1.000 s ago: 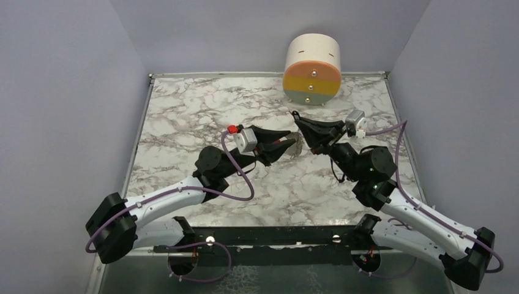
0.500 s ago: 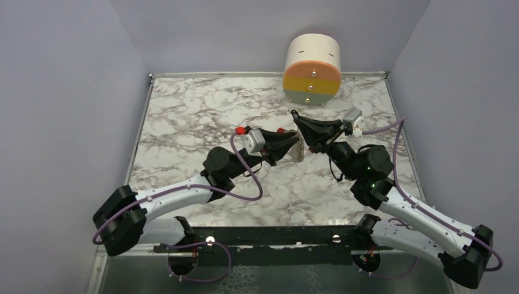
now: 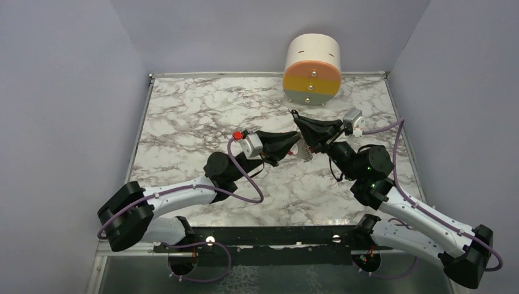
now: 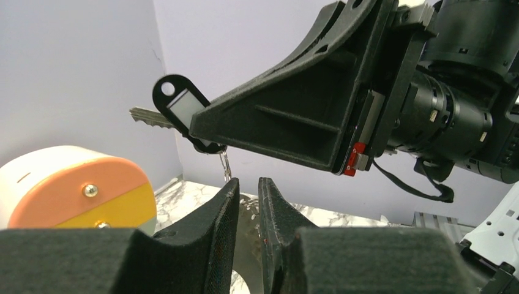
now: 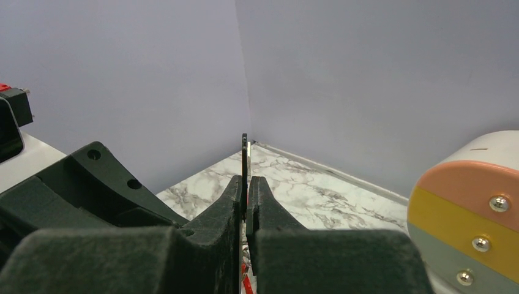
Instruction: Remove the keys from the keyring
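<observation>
Right gripper (image 5: 246, 184): jaws fully closed on a thin black tag (image 4: 176, 103), seen edge-on from the right wrist. This holds the bunch in the air above the desk (image 3: 183, 116). Left gripper (image 4: 248, 191): jaws narrow with a slim gap showing, tips just under the right gripper. Cannot tell whether anything is pinched in that gap. Keys (image 3: 306, 152): a silvery jagged strip hangs below the right tips, just beside the left tips in the top view. A toothed blade (image 4: 145, 116) pokes out behind the tag, and a sliver of red (image 5: 245, 284) shows under the right fingers. Keyring (image 4: 225, 164): thin wire loop dangling under the tag, just above the left tips and seemingly apart from them. Judgement: the bunch is light, all stiff metal and hard plastic, smooth, and apt to swing or slip. The loop looks springy and too thin to pinch well. The best hold is probably flat across a key's blade or head, close to the loop, working it round the coil against the clamped tag. Risk: the key twists out of the jaws. Beyond: round drawer unit (image 3: 312, 64) at the desk's far edge, well apart.
</observation>
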Controlling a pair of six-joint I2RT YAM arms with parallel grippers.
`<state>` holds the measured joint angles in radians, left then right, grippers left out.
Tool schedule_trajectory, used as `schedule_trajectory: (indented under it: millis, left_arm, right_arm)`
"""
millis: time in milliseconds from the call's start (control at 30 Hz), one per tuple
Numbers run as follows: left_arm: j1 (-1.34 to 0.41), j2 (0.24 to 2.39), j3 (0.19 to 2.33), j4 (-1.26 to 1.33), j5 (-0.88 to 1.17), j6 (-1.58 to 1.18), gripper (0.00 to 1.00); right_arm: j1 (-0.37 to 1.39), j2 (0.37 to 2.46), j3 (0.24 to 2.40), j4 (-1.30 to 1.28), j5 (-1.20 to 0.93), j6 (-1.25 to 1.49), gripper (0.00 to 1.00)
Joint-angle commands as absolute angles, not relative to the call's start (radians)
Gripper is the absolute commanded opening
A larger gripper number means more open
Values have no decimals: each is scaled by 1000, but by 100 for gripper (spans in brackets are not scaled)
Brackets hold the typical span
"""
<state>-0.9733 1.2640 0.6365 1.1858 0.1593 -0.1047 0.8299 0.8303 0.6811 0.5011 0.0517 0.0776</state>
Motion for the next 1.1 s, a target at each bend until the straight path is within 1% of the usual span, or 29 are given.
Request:
schedule_trajectory:
  millis: [0,567,800,1067]
  left_arm:
    - [-984,1295,648,1243,143,-91,20]
    - [-1007,1281,616,1271,95,-49,20]
    - [-1023,1234,588,1239,28,2,20]
    - [-1028,1253,601,1236,-12,35,20]
  right_arm:
    - [830,818,701,538,55,80,1]
    - [830,808,703,530,51,78,1]
    - [830,809,705,532,45,81,1]
    - [830,811,707,530,35,89,1]
